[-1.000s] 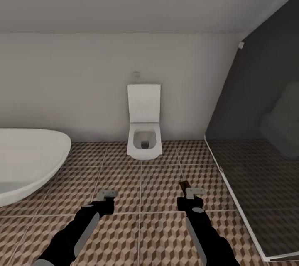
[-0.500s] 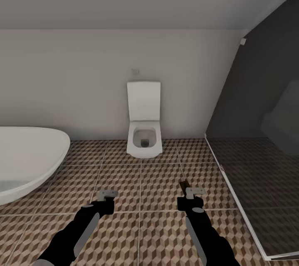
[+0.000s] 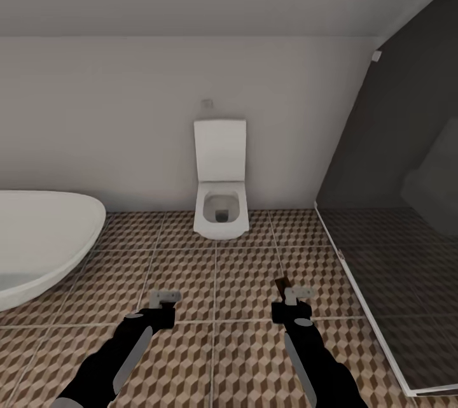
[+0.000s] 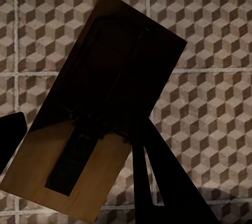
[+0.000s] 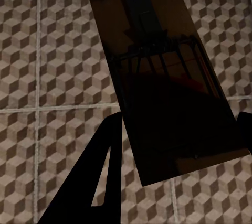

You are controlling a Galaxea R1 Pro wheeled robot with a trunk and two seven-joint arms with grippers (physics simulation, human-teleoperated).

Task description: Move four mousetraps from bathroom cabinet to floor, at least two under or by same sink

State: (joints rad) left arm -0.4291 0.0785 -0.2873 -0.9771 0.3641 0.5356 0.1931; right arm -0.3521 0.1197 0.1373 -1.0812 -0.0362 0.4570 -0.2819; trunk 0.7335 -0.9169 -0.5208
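While each gripper's jaws clamp one mousetrap, left (image 4: 89,124) and right (image 5: 163,82), the robot carries them; next, find the sink, not the toilet (image 3: 221,204) at 12 o'clock.

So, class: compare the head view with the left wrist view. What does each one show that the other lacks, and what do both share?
Head view alone: the toilet, the bathtub, the dark glass shower screen and the right gripper.

Left wrist view alone: the face of a mousetrap, a tan board with dark wire parts, close between the gripper's fingers.

Both share the cube-patterned bathroom floor.
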